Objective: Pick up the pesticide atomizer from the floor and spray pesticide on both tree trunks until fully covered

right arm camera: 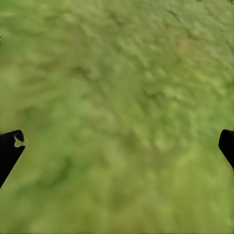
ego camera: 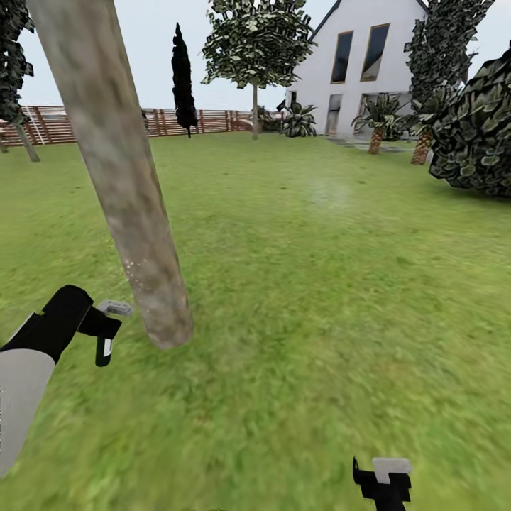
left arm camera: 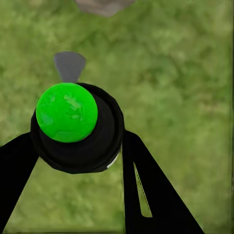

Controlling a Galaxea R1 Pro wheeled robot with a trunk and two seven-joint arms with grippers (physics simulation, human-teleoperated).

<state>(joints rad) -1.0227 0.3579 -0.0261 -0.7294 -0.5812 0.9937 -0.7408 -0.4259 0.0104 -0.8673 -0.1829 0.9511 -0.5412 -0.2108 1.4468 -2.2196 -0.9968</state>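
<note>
The left hand [left arm camera: 73, 161] is clamped on the black atomizer with its bright green round cap [left arm camera: 67, 112], nozzle toward the near pale mottled trunk [ego camera: 131, 206] (presumably to spray it), while the right hand [right arm camera: 117, 146] hangs spread apart over the green lawn [right arm camera: 122, 73].

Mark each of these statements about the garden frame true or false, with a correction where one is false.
1. The left claw is shut on the atomizer, which has a green top. True.
2. The right claw holds a second atomizer. False: its fingers are spread wide over bare lawn, holding nothing.
3. A pale tree trunk rises from the grass close beside the left claw. True.
4. The fence behind the lawn is white metal. False: it is brown wooden slats.
5. A white house stands across the lawn. True.
</note>
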